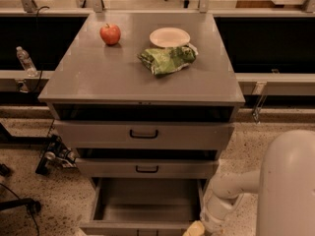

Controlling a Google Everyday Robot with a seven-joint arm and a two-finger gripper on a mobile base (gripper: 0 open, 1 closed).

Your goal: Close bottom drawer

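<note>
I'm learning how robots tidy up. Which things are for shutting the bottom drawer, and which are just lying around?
For the job: bottom drawer, pulled out; gripper, low by its front right corner.
Lying about: apple, plate, green bag on the cabinet top; bottle off to the side.

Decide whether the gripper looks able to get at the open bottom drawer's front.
Probably yes: the gripper sits low beside the front right corner of the bottom drawer, with nothing visible between them.
</note>
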